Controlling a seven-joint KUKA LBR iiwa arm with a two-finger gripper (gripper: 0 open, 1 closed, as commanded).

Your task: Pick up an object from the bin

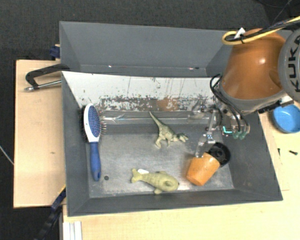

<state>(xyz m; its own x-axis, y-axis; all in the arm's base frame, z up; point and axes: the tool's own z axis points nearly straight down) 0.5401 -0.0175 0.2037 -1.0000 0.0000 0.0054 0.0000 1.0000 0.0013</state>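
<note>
While the gripper [208, 143] hangs over the tipped orange cup [202, 171] — jaw state can't be told — cup looks light, stiff, slick; pinch its rim.

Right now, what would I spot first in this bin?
Likely the orange cup, tipped on its side at the view's lower right, with the gripper close over it. Next come the blue brush along the left wall and the small dinosaur in the middle.
</note>
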